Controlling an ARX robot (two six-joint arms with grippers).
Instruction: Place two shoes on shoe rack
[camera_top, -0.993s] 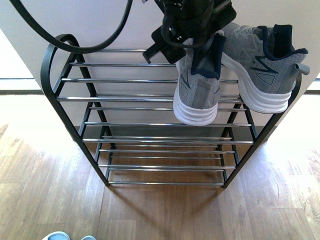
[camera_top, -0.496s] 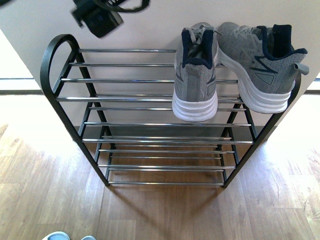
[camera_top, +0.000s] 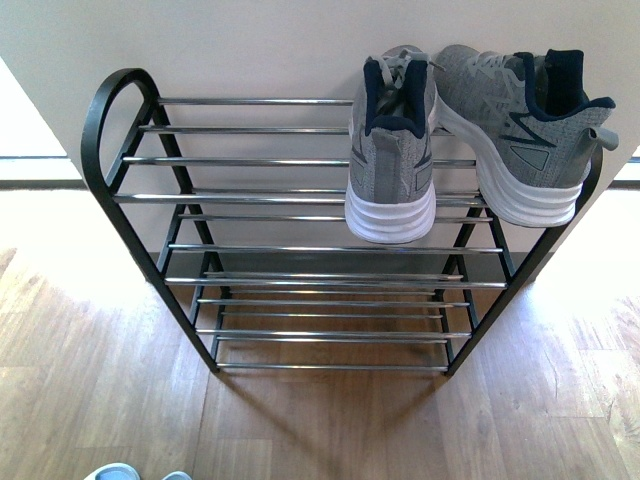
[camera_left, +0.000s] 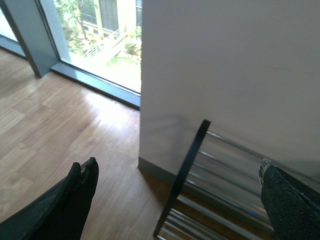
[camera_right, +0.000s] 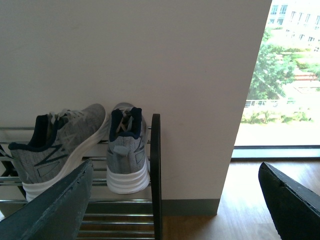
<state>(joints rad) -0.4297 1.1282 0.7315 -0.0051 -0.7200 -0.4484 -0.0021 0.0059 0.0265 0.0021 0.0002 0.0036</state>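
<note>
Black shoe rack (camera_top: 260, 161) carrying two shoes on its top tier, at its right end: an upright sneaker (camera_top: 392, 170), heel outward, and a tilted sneaker (camera_top: 520, 130) just beside it. The left gripper (camera_left: 176, 170) and the right gripper (camera_right: 175, 169) hold nothing, jaws spread wide.

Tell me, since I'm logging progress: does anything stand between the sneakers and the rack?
Nothing visible does. The upright sneaker and the tilted sneaker already sit side by side on the top tier of the rack, at its right end. The left claw and right claw are open and empty.
</note>
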